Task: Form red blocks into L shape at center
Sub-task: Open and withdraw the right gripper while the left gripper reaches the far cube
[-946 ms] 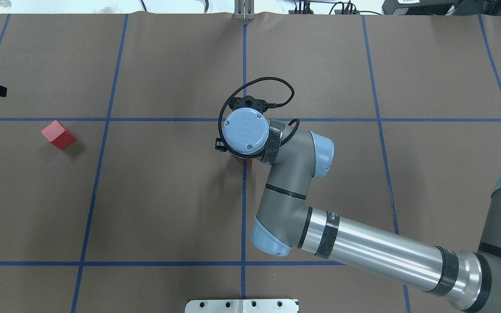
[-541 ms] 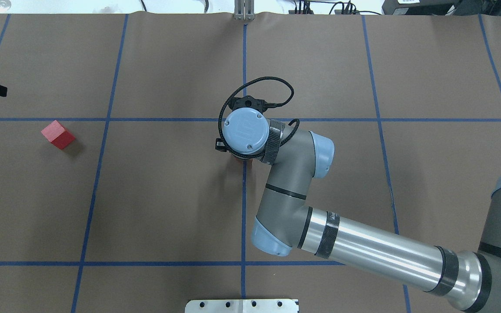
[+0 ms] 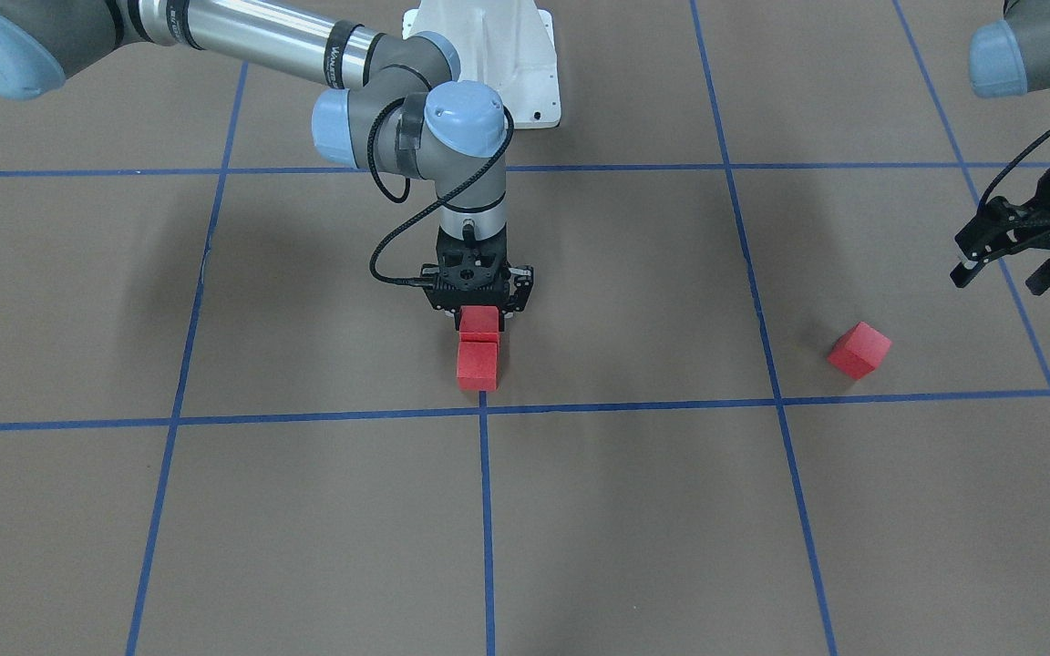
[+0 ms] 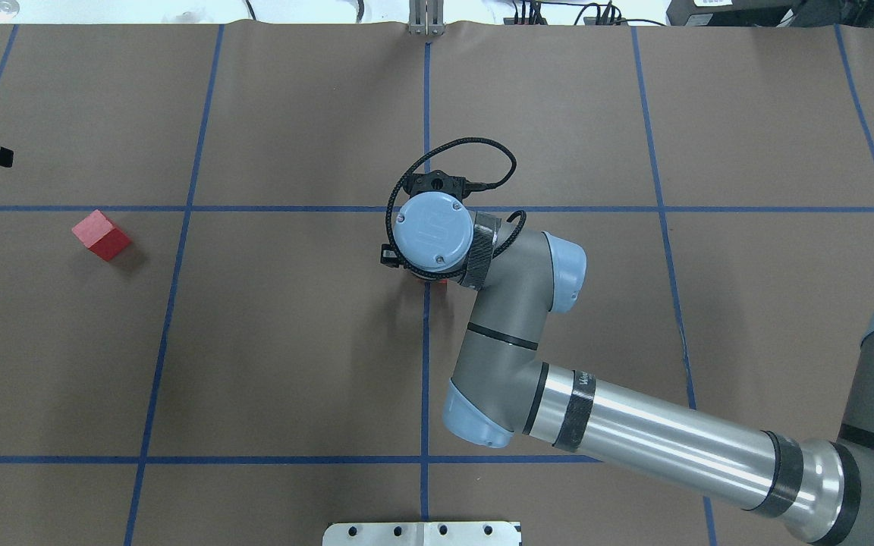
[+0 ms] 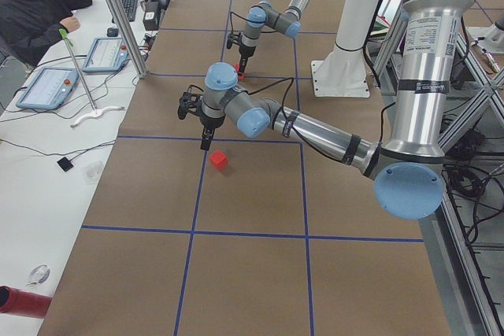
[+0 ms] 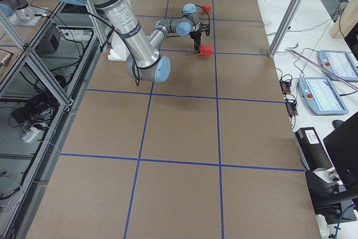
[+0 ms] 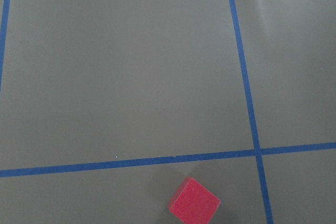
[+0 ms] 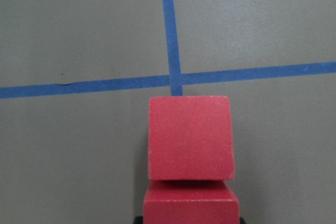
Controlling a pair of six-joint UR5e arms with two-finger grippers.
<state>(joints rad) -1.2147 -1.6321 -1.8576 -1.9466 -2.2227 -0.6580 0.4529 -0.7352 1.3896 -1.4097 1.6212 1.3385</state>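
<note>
My right gripper [image 3: 479, 317] points straight down and is shut on a red block [image 3: 479, 320]. That block sits right behind a second red block [image 3: 478, 363], which lies on the table just on the robot's side of the center crossing [image 3: 483, 410]. In the right wrist view the held block [image 8: 190, 202] is at the bottom edge, the other block [image 8: 190, 137] is ahead of it, and the crossing [image 8: 173, 81] is beyond. A third red block [image 4: 101, 235] lies alone far to the left, also seen in the left wrist view [image 7: 193, 203]. My left gripper [image 3: 1003, 271] hovers open and empty beyond it.
The white robot base plate [image 4: 422, 533] is at the near table edge. In the overhead view my right wrist [image 4: 435, 231] hides the two central blocks. An operator [image 5: 35, 5] sits at a side bench with tablets.
My right wrist has shifted slightly to the right in the overhead view, and a sliver of red now shows at its lower right. The lone block and left gripper have not moved.
</note>
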